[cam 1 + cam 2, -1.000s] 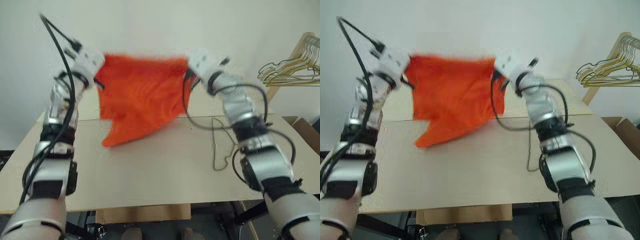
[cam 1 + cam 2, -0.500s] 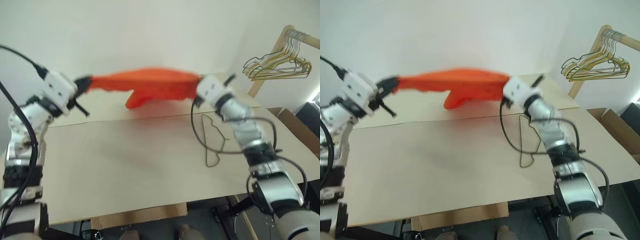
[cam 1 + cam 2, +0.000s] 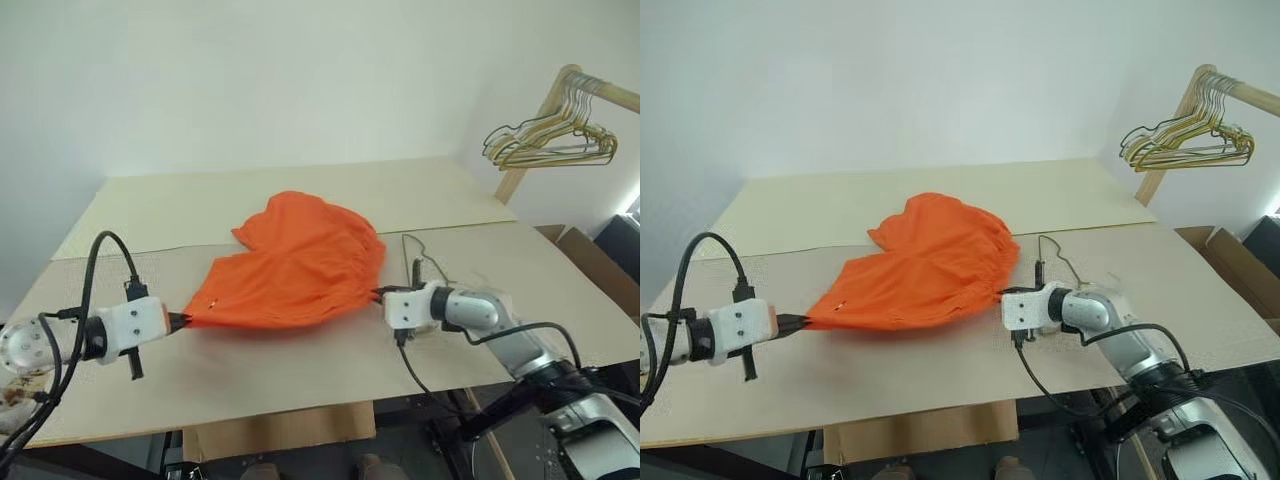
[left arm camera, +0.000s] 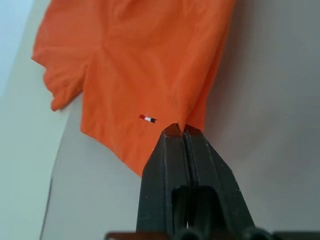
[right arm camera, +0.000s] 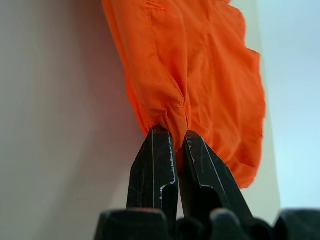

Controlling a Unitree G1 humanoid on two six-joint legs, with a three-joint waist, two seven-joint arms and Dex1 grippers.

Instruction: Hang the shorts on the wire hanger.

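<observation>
Crumpled thin orange shorts (image 3: 295,265) on matte beige table (image 3: 300,360)

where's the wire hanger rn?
In the left eye view, the wire hanger lies flat on the table, right of the shorts, just behind the right end effector, which partly hides it.

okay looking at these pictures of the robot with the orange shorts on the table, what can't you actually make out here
- The wire hanger, head views: the right gripper and its arm cover part of it; its full shape is unclear.
- The shorts, head views: which edge is the waistband is unclear; the underside is hidden against the table.
- The small tag, left wrist view: too small to read.
- The left gripper: how much cloth its fingertips hold is unclear.
- The bunch of hangers: too tangled to count.
</observation>
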